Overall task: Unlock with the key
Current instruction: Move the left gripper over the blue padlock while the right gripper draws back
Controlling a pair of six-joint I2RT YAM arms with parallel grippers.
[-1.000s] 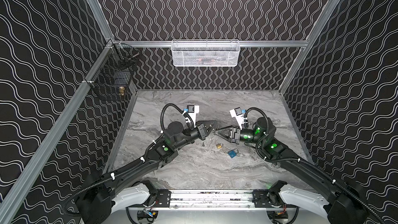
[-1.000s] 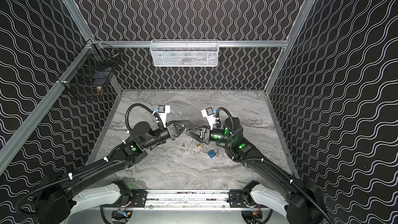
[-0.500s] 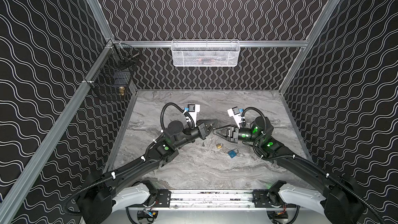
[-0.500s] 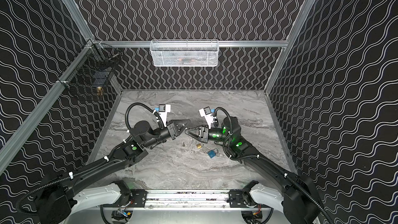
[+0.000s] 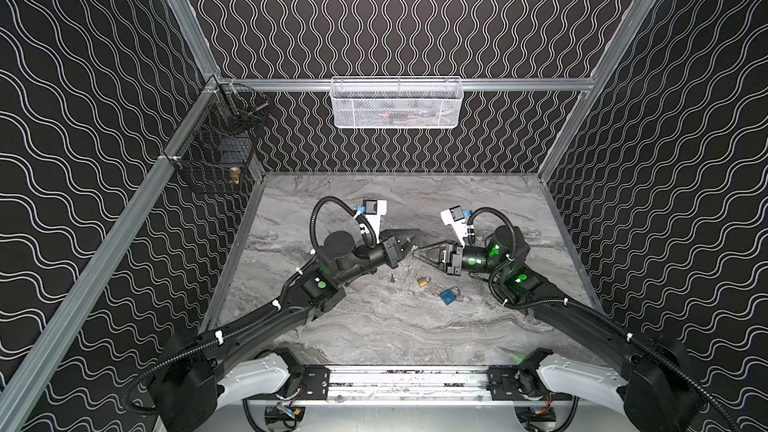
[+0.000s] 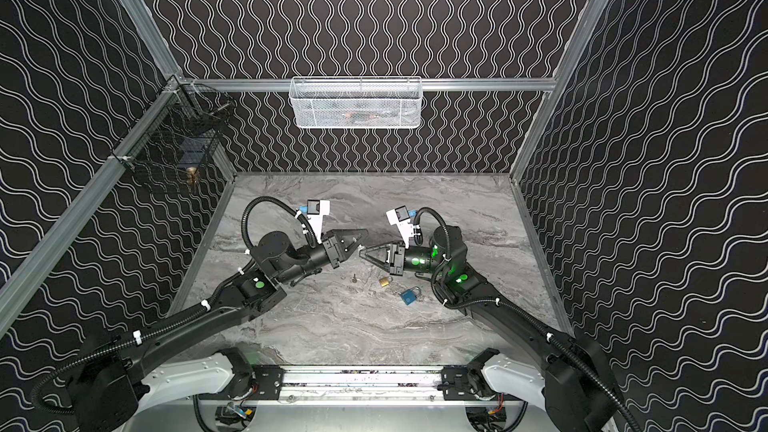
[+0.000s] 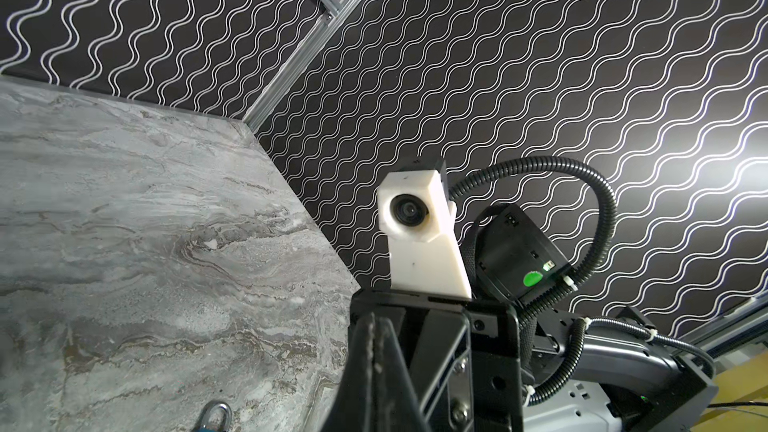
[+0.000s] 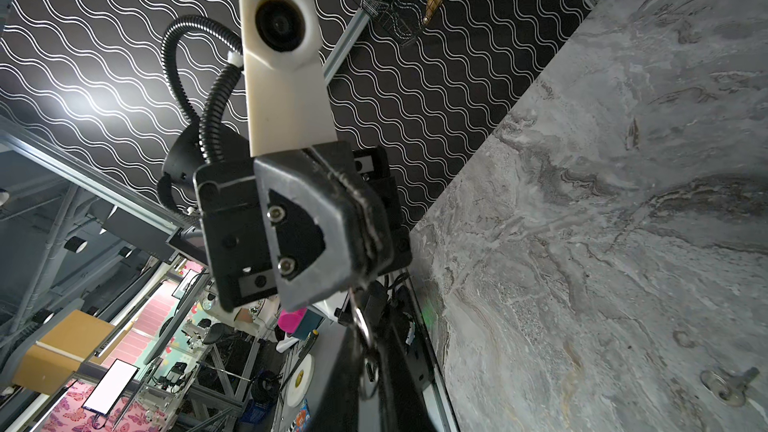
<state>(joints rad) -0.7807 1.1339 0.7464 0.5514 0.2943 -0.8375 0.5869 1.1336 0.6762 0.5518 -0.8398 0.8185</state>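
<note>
Above the middle of the marble table my two grippers meet tip to tip. In both top views my left gripper (image 5: 411, 243) (image 6: 359, 243) is shut. In the right wrist view a thin metal piece leaves its closed jaws, and a key ring (image 8: 363, 328) hangs from that. Below the ring a small key (image 8: 368, 367) sits between the fingers of my right gripper (image 5: 415, 252), which have closed on it. A brass padlock (image 5: 423, 281) and a blue padlock (image 5: 449, 295) lie on the table under the right gripper. In the left wrist view only the blue padlock's shackle (image 7: 216, 413) shows.
Another small key (image 5: 391, 278) (image 8: 727, 384) lies loose on the table left of the brass padlock. A white mesh basket (image 5: 397, 103) hangs on the back wall. A black wire basket (image 5: 216, 160) hangs on the left wall.
My right gripper's fingers have drawn together around the key and edged slightly left toward the left gripper. The left gripper has stayed shut and in place.
</note>
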